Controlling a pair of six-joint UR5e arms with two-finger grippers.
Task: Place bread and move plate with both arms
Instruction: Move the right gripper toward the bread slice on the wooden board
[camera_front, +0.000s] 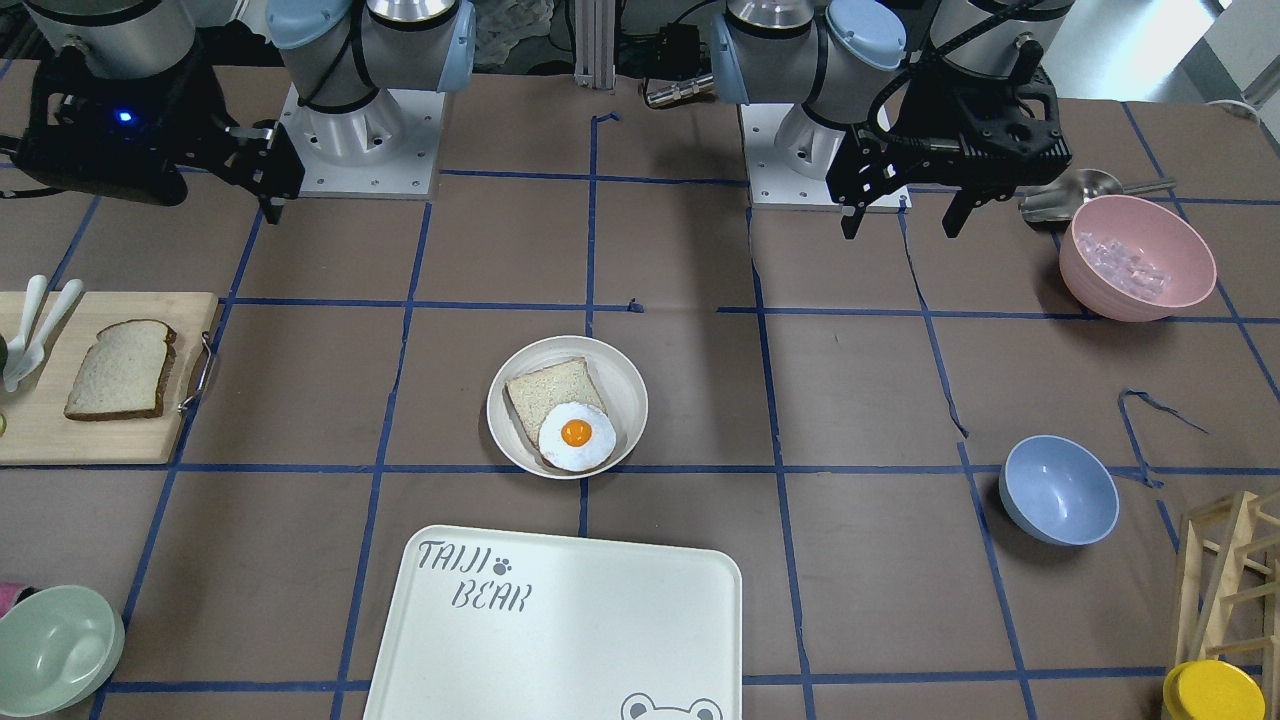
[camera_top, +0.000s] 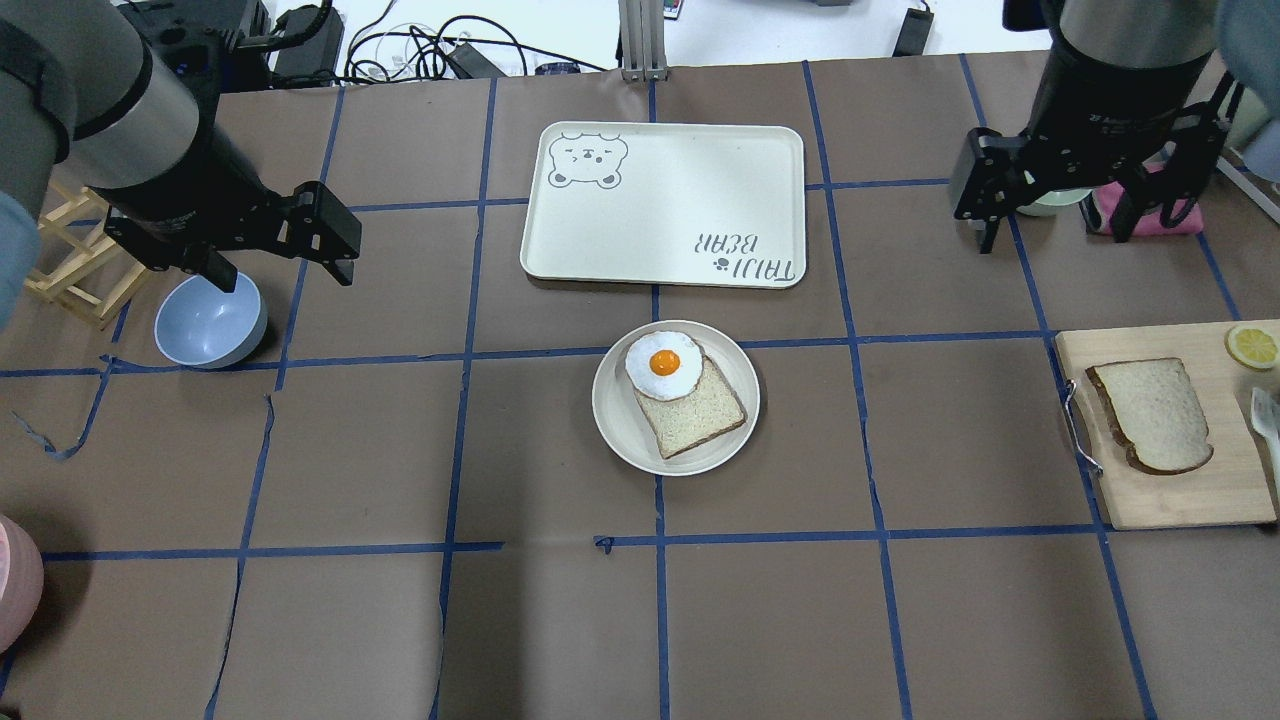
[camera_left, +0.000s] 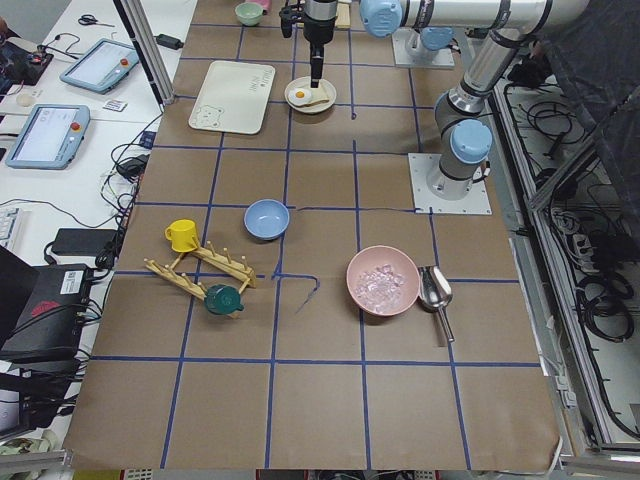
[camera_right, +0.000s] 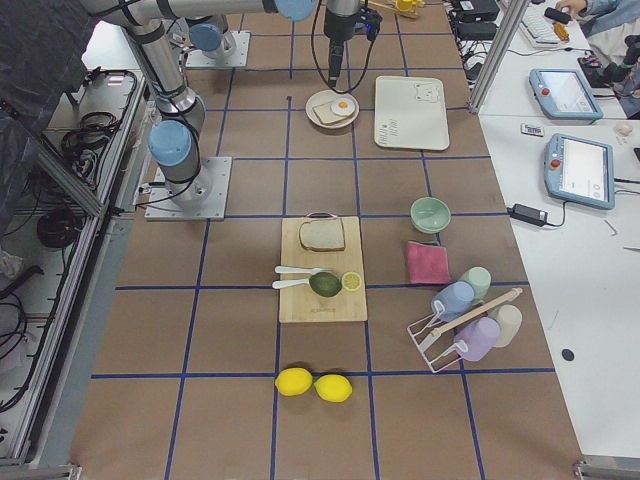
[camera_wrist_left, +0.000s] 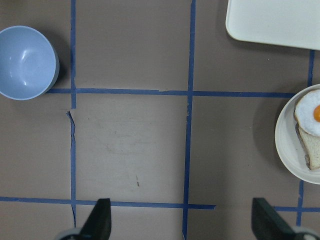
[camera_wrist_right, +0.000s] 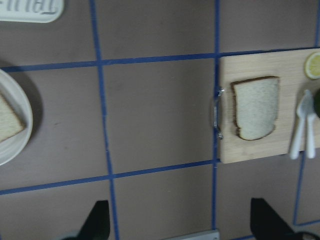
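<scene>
The bread (camera_top: 1150, 415), a speckled slice with a dark brown crust, lies on a wooden cutting board (camera_top: 1170, 495) at the right; it also shows in the front view (camera_front: 122, 370) and the right wrist view (camera_wrist_right: 255, 107). The round cream plate (camera_top: 622, 425) sits mid-table and holds a paler slice (camera_top: 700, 410) with a fried egg (camera_top: 663, 364) on it. My left gripper (camera_top: 285, 268) hovers open and empty over the left side, near a blue bowl. My right gripper (camera_top: 1055, 235) hovers open and empty at the far right, beyond the board.
The "TAIJI BEAR" tray (camera_top: 660, 200) lies just beyond the plate. A blue bowl (camera_top: 210, 320) and a wooden rack (camera_top: 70, 260) stand at the left. A pink bowl (camera_front: 1137, 258) of ice, a green bowl (camera_front: 55, 650), a lemon slice (camera_top: 1252, 346) and white spoons (camera_wrist_right: 302, 125) are around.
</scene>
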